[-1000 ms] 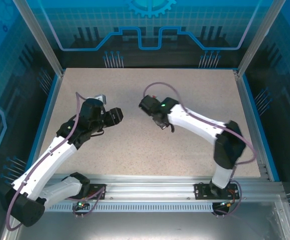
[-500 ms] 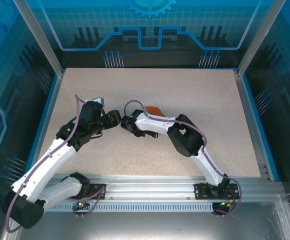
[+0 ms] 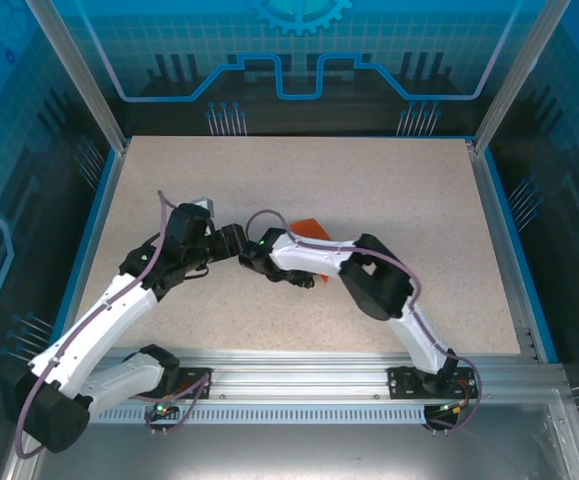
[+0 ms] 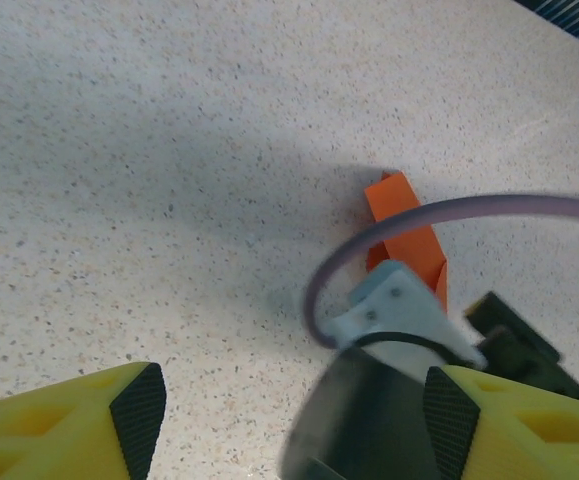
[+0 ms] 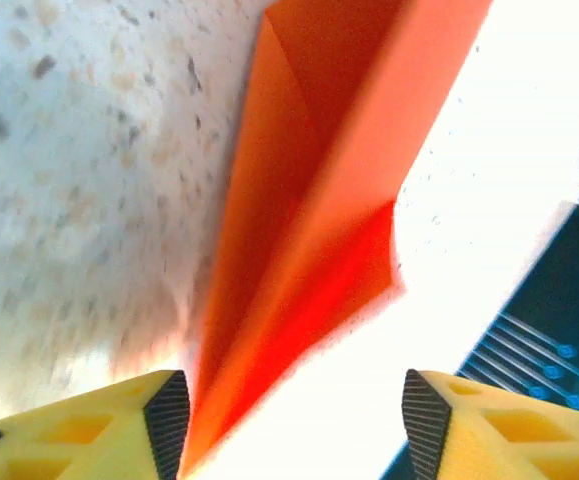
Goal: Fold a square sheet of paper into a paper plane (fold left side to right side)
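The orange-red sheet of paper [image 3: 307,226] lies on the table, folded into a slim, creased paper plane shape, and the right arm covers most of it. In the left wrist view the paper [image 4: 404,235] shows beyond the right arm's wrist. My right gripper [image 3: 294,276] is low over it. In its own view the right gripper [image 5: 289,410] is open, and the paper [image 5: 309,230] runs up from beside the left finger [image 5: 169,410], gripped by neither pad. My left gripper [image 3: 237,240] sits just left of the right wrist. The left gripper [image 4: 289,410] is open, holding nothing.
The speckled tabletop [image 3: 389,190] is bounded by blue rails, with the right rail [image 3: 504,240] beyond the right arm's elbow [image 3: 374,285]. The right arm's purple cable [image 4: 449,215] arcs across the left wrist view. The two wrists are very close together.
The right arm swung left and down beside the left gripper, and its jaws went from shut to open. The orange paper came into view. The left gripper sank slightly.
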{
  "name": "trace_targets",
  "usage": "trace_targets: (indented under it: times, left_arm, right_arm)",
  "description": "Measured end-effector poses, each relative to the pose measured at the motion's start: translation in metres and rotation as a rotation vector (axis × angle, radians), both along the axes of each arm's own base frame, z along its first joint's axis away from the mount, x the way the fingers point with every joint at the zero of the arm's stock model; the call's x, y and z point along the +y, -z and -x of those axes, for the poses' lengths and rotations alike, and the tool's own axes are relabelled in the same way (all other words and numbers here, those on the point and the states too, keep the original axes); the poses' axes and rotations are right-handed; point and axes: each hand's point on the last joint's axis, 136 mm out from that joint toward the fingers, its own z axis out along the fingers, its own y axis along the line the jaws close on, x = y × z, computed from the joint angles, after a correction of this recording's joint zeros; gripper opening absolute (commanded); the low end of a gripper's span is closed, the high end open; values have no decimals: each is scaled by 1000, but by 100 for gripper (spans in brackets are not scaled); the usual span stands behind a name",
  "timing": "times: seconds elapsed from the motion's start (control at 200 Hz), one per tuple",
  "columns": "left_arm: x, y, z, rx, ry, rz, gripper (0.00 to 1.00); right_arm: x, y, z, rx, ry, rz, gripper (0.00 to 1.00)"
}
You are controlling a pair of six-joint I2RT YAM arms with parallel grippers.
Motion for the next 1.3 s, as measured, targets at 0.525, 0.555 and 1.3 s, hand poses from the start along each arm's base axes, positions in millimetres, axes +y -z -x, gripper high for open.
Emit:
trace_targets:
  times: [0.525,0.555,1.3]
  left_arm:
    - [-91,74,-12,228,190,249,71]
    - [-97,77,-13,235,196,262,70]
    - [-174,151,-88,349,209,293,52]
  right_arm:
    - [-62,-92,-3,61,356,-969,89]
    - [-68,-83,-3,82,394,-991,88]
    - [-98,-29,-4,215,617,-1392,72]
